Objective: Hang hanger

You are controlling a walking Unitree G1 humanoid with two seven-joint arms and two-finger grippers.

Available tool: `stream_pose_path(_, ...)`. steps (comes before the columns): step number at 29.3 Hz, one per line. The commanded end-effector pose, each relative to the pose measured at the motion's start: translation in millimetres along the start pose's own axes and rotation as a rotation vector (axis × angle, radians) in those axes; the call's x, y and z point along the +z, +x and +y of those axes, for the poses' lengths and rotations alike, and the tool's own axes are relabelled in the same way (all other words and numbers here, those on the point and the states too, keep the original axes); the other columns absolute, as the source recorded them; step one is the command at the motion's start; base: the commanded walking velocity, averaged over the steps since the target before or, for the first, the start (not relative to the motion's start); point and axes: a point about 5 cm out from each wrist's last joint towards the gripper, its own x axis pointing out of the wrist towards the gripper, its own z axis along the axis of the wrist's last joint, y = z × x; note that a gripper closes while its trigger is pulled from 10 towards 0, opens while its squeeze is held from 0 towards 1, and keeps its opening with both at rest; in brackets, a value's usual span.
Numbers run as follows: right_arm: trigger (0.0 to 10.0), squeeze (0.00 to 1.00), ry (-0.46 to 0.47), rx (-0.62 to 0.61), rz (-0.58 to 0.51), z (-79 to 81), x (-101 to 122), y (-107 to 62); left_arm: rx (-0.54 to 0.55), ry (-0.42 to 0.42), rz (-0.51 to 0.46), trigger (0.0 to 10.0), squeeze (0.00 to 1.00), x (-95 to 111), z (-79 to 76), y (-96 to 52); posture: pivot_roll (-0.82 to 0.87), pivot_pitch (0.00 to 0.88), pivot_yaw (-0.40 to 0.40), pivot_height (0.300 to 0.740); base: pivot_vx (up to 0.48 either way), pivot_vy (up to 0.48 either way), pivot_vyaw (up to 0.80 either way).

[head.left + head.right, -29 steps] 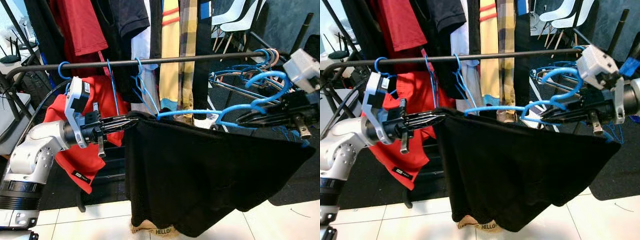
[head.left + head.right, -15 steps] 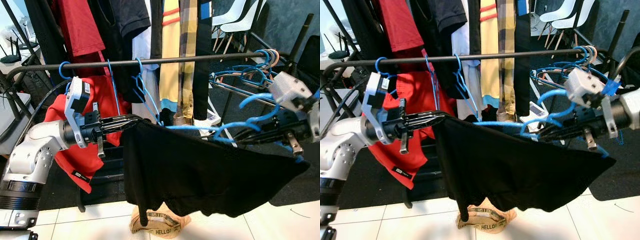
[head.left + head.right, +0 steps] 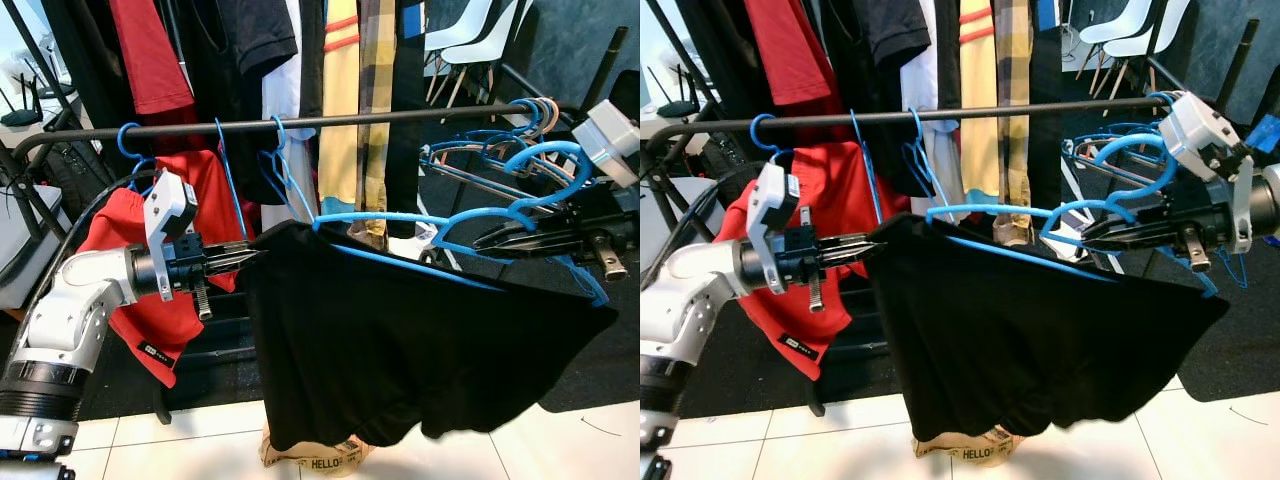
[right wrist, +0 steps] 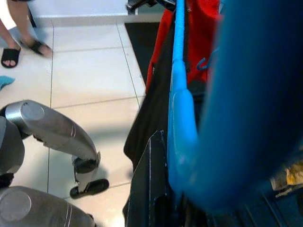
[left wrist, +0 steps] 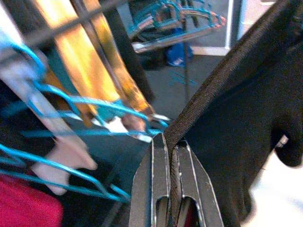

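A blue hanger (image 3: 400, 222) carrying a black garment (image 3: 400, 350) is held across the centre of the left eye view, below the dark rail (image 3: 300, 122) that runs across the upper half of the frame. The hook of the hanger curls up at the right edge and is not yet over the rail.

The left pincer (image 3: 245, 257), at centre left, is clenched on the edge of the black garment; in the left wrist view the hem is seen pinched between the two closed fingers (image 5: 156, 189). The right pincer (image 3: 1090, 232), at centre right, is closed on the blue hanger near its neck; in the right wrist view the blue arm runs along one finger (image 4: 149, 189).

Handling judgement: the hanger appears to be thin, light plastic, stiff enough to be steered from the neck but likely to flex. The garment is soft and limp, sags toward the lower centre, and could slide off a tilted shoulder. The best hold is judged to be at the neck just below the hook, with the cloth supported only lightly.

The rail is already crowded: a red garment (image 3: 160, 260) at left, a yellow garment (image 3: 340, 110) at centre, spare blue hangers (image 3: 480, 150) at upper right. A free gap is needed.
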Motion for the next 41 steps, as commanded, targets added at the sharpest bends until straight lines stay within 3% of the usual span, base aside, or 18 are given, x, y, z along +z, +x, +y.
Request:
stream_pose_path(1,0.0,0.0,-0.015,-0.034,-0.01,1.3,7,-12.1,0.115,-0.012,0.052,0.0,0.0,-10,12.3,-13.0,-0.09,0.009,0.05,0.74,0.0,0.0,0.0)
stream_pose_path(11,0.0,0.0,0.032,-0.004,0.052,5.3,-9,-3.8,0.178,0.036,-0.004,0.0,0.0,1,17.4,-7.3,-0.09,0.013,0.049,0.74,0.0,0.0,0.0)
stream_pose_path(13,0.0,0.0,0.066,0.055,0.114,11.0,-24,9.8,0.214,0.088,-0.085,0.0,0.0,18,21.4,-0.8,-0.09,0.014,0.047,0.74,0.0,0.0,0.0)
stream_pose_path(15,0.0,0.0,0.066,0.055,0.114,11.0,-24,9.8,0.214,0.088,-0.085,0.0,0.0,18,21.4,-0.8,-0.09,0.014,0.047,0.74,0.0,0.0,0.0)
stream_pose_path(17,0.0,0.0,0.093,0.104,0.144,16.1,-35,22.5,0.223,0.156,-0.177,0.0,0.0,36,20.4,7.3,-0.09,0.014,0.045,0.74,0.0,0.0,0.0)
stream_pose_path(21,0.0,0.0,0.104,0.12,0.152,18.3,-39,27.0,0.219,0.191,-0.216,0.0,0.0,43,17.6,11.6,-0.09,0.014,0.045,0.74,0.0,0.0,0.0)
stream_pose_path(26,0.0,0.0,0.121,0.166,0.174,24.7,-47,38.8,0.15,0.202,-0.328,0.0,0.0,58,0.2,24.6,-0.09,0.016,0.042,0.74,0.0,0.0,0.0)
stream_pose_path(29,0.0,0.0,0.122,0.167,0.182,25.5,-49,40.2,0.108,0.173,-0.362,0.0,0.0,61,-6.4,27.0,-0.09,0.017,0.04,0.74,0.0,0.0,0.0)
stream_pose_path(30,0.0,0.0,0.117,0.15,0.19,24.1,-50,40.0,0.036,0.137,-0.393,0.0,0.0,65,-15.6,28.4,-0.09,0.017,0.04,0.74,0.0,0.0,0.0)
stream_pose_path(31,0.0,0.0,0.117,0.15,0.19,24.1,-50,40.0,0.036,0.137,-0.393,0.0,0.0,65,-15.6,28.4,-0.09,0.017,0.04,0.74,0.0,0.0,0.0)
stream_pose_path(32,0.0,0.0,0.106,0.118,0.185,20.1,-49,37.7,-0.055,0.097,-0.403,0.0,0.0,66,-25.5,28.0,-0.09,0.017,0.04,0.74,0.0,0.0,0.0)
stream_pose_path(34,0.0,0.0,0.08,0.042,0.155,10.6,-41,28.9,-0.202,0.07,-0.332,0.0,0.0,55,-40.0,23.5,-0.09,0.018,0.039,0.74,0.0,0.0,0.0)
stream_pose_path(37,0.0,0.0,0.071,0.011,0.144,7.1,-38,24.0,-0.211,0.07,-0.291,0.0,0.0,48,-39.9,21.0,-0.08,0.017,0.039,0.74,0.0,0.0,0.0)
stream_pose_path(38,0.0,0.0,0.059,-0.036,0.131,3.0,-33,15.0,-0.175,0.085,-0.227,0.0,0.0,38,-33.2,16.1,-0.08,0.02,0.039,0.74,0.0,0.0,0.0)
stream_pose_path(41,0.0,0.0,0.05,-0.077,0.12,0.3,-28,6.7,-0.136,0.102,-0.168,0.0,0.0,28,-26.3,10.3,-0.08,0.021,0.04,0.74,0.0,0.0,0.0)
